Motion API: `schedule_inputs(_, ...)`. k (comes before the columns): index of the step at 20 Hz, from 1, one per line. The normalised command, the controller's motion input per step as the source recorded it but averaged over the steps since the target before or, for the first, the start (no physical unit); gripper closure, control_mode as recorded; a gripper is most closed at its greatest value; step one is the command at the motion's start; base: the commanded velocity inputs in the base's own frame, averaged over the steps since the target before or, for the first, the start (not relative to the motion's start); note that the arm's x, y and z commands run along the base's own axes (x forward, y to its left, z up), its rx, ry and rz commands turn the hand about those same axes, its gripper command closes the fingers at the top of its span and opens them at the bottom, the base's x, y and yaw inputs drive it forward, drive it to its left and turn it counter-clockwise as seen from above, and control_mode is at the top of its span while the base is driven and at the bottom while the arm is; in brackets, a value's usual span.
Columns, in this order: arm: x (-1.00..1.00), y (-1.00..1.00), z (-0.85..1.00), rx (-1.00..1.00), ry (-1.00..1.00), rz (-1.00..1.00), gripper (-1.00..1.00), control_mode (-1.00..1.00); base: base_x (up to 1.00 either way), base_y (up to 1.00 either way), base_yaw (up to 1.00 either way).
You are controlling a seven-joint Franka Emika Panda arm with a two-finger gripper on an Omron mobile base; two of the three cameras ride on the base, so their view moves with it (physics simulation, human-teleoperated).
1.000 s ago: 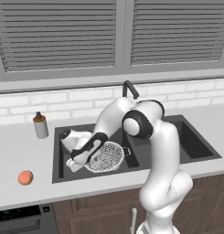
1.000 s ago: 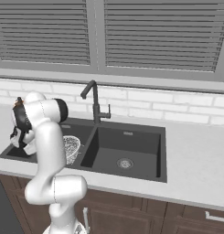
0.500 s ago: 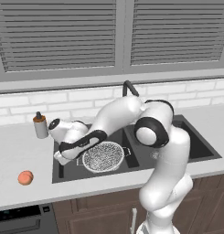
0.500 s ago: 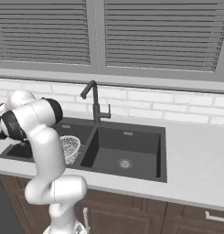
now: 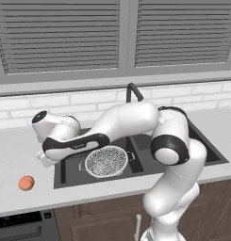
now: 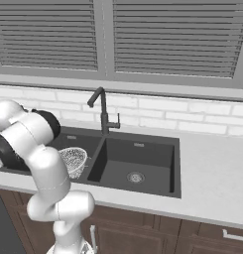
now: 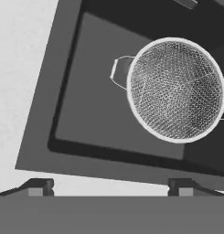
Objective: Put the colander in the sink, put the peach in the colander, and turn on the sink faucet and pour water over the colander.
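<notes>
The colander (image 5: 106, 161), a silvery mesh bowl, rests upright in the left basin of the dark sink (image 5: 65, 172). It appears again in the right base view as colander (image 6: 73, 160) and in the hand view as colander (image 7: 176, 89), with nothing in it. On the counter left of the sink lies the orange peach (image 5: 26, 183). My gripper (image 5: 43, 157) hangs over the sink's left rim, between colander and peach, touching neither. Its jaws are open and hold nothing, as the gripper (image 7: 111, 187) shows from the hand. The sink faucet (image 6: 102, 110) stands behind the divider.
The right basin (image 6: 138, 166) has a round drain (image 6: 136, 176). Grey counter (image 6: 212, 168) runs on both sides of the sink, with a brick backsplash and a blinded window behind. A dark appliance front (image 5: 18, 228) sits below the counter at left. My arm spans the left basin.
The hand has swung left, from just above the colander to over the sink's left rim near the counter. The colander stays in the basin; the peach has not moved.
</notes>
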Motion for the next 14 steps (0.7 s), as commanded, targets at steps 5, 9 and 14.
schedule_inputs(5,-0.68,0.5,0.22,0.1,0.12,-0.11,-1.0,-1.0,0.0,0.0,0.0)
schedule_inputs(9,-0.49,0.53,0.0,0.07,0.07,-0.15,-1.0,-1.0,0.0,0.0,0.0)
schedule_inputs(14,-0.18,0.66,0.0,0.01,0.01,-0.17,-1.0,-1.0,0.0,0.0,0.0)
